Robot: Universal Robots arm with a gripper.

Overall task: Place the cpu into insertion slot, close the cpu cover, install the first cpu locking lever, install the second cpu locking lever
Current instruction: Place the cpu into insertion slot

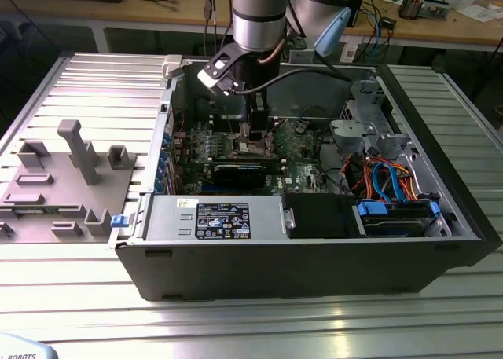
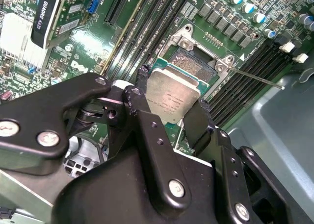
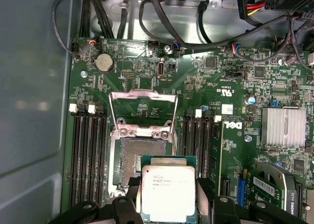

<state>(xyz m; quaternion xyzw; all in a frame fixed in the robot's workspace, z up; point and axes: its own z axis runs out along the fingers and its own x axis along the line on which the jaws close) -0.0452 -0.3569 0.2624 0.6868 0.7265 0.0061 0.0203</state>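
One flat silver-topped cpu (image 3: 168, 190), green-edged, is clamped in the black pincer (image 2: 171, 99).

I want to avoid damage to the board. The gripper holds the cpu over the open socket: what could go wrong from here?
The gripper grips the cpu by two opposite edges, so it may slip or tilt. The cpu appears offset from the insertion slot; lowered off-centre, it could bend the exposed contacts. The cpu cover stands raised beside the slot, and a finger might catch it.
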